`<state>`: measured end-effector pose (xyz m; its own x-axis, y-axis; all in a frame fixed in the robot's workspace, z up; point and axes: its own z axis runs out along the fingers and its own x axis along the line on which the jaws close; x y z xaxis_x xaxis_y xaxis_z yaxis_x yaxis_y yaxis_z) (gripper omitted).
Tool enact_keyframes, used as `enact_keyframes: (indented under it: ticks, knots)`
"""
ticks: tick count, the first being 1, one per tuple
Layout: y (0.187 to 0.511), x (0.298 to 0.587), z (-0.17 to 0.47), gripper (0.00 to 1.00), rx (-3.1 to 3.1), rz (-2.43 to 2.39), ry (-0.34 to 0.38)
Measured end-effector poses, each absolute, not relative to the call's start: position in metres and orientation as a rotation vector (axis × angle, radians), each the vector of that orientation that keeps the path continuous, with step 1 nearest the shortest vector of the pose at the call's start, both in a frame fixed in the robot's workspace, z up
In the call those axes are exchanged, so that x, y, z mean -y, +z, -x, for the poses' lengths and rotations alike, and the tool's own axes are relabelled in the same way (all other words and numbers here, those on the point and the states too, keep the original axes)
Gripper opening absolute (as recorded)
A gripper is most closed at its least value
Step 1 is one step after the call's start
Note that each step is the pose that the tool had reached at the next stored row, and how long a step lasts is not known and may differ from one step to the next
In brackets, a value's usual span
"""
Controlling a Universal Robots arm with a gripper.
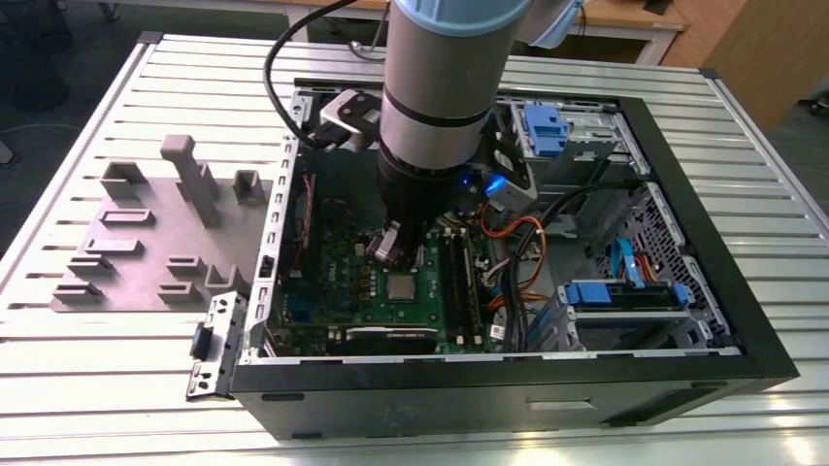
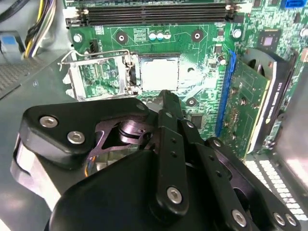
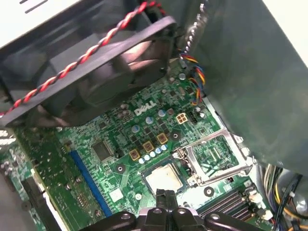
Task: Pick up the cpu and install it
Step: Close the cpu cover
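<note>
cpu [image 2: 159,73] lying flat in socket on motherboard [image 2: 202,62], bracket [image 2: 74,79] flipped open beside it. pincer [image 2: 166,96] closed, empty, tip right over chip edge, can't tell if touching. imo: straight vertical moves, no sideways nudging, check chip sits flush.

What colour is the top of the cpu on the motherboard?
Silvery-grey metal; the cpu shows best in the first wrist view.

cpu [image 2: 159,73]: silvery-grey square, lying flat in motherboard socket [image 2: 155,91], bracket [image 2: 98,74] open beside it.
</note>
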<state>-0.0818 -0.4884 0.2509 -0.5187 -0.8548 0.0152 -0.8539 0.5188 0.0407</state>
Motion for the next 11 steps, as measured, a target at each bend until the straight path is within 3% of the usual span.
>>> enact_keyframes:
  ticks: [3,7,11]
  knots:
    - [0.2507,0.4884,0.0819,0.11,2.707,-1.544,-0.055]
    - [0.2505,0.4884,0.0818,0.11,2.728,-1.568,-0.148]
    - [0.2486,0.4884,0.0817,0.11,2.688,-1.632,-0.15]
